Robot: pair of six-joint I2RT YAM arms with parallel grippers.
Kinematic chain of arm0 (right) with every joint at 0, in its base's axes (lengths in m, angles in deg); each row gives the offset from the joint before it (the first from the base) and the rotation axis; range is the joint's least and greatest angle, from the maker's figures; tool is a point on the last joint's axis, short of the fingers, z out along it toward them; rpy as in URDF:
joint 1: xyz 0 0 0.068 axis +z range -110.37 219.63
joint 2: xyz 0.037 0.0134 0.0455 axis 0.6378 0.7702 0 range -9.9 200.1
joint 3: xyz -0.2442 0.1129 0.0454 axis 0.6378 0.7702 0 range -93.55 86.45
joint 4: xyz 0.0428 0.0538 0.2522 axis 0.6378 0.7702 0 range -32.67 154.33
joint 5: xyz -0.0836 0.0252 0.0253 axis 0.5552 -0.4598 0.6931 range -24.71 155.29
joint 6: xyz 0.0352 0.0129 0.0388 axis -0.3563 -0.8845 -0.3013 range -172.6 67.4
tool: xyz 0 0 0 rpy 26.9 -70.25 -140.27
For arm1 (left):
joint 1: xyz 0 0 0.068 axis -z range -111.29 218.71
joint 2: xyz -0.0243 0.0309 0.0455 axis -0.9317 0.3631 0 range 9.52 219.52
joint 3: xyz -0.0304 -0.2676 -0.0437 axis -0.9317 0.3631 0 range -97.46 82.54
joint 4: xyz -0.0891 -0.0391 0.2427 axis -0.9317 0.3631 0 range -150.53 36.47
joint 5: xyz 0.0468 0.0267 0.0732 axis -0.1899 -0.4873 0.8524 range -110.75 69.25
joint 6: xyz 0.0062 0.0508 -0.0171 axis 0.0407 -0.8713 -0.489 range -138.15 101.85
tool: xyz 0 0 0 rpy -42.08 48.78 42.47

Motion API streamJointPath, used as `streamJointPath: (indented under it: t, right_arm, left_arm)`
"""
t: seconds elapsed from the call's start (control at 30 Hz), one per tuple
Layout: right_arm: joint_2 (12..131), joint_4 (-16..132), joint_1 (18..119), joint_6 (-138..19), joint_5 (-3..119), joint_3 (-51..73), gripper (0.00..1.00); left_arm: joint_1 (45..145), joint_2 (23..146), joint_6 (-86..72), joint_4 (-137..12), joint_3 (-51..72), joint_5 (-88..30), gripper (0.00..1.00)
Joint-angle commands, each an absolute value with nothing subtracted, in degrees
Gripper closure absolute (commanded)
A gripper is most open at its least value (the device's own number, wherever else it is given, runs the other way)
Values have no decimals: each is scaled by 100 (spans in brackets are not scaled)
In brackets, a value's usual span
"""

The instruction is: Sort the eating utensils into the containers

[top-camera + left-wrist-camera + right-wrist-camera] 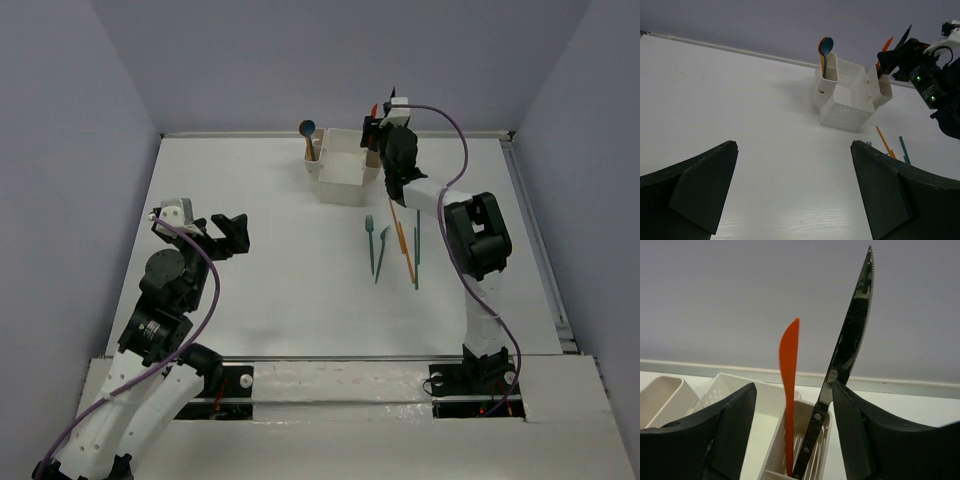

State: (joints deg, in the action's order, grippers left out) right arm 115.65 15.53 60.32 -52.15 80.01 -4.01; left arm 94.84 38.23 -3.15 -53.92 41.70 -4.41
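Right claw [794,387], spread wide, flanks caddy [720,390] side compartment holding orange knife [789,370] and dark knife [850,335].

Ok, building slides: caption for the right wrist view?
Open right gripper straddles a serrated knife and orange knife standing in a caddy side compartment.

You have soft, even light in all three views, bright enough to tell colours apart. From above, the white counter [280,300] is close to washed out, and the shadows under the arms are faint. In the left wrist view, a pale grey shadow lies to the left of the caddy [847,100], and the near part of the counter has a slight sheen. In the right wrist view, the jaws look soft and out of focus. The dark knife [850,340] shows bright glints along its blade.
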Motion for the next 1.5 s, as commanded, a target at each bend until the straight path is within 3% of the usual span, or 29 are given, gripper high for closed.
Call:
streamJointPath:
  t: [0.0,0.03,0.13,0.4,0.6,0.73,0.8,1.1,1.47]
  right_arm:
    - [10858,2198,6011,-5479,7883,-531,27]
    - [10788,2374,6011,-5523,7866,-531,21]
    - [10366,2937,6011,-5734,7690,-365,15]
    - [8699,4695,6011,-6454,7452,671,11]
    - [7799,6319,6072,-7008,7216,1736,24]
    - [7614,7191,6204,-7193,7031,2140,41]
    - [7570,7429,6370,-7290,6960,2377,56]
    - [8456,7895,7188,-7264,7390,2098,60]
    - [9723,7913,7188,-7387,7769,1517,61]
  left_arm:
    - [9446,3747,-365,-5684,4167,-572,1]
    - [9446,3747,-356,-5666,4167,-581,1]
    - [9446,3642,-347,-5666,4158,-607,1]
    - [9446,3378,-286,-5684,4176,-783,1]
    - [9446,3316,-268,-5649,4193,-695,1]
    - [9446,3404,-251,-5640,4185,-739,1]
    - [9446,3474,-224,-5640,4185,-730,1]
    - [9446,3457,-216,-5631,4176,-730,1]
    - [9446,3430,-198,-5666,4185,-923,1]
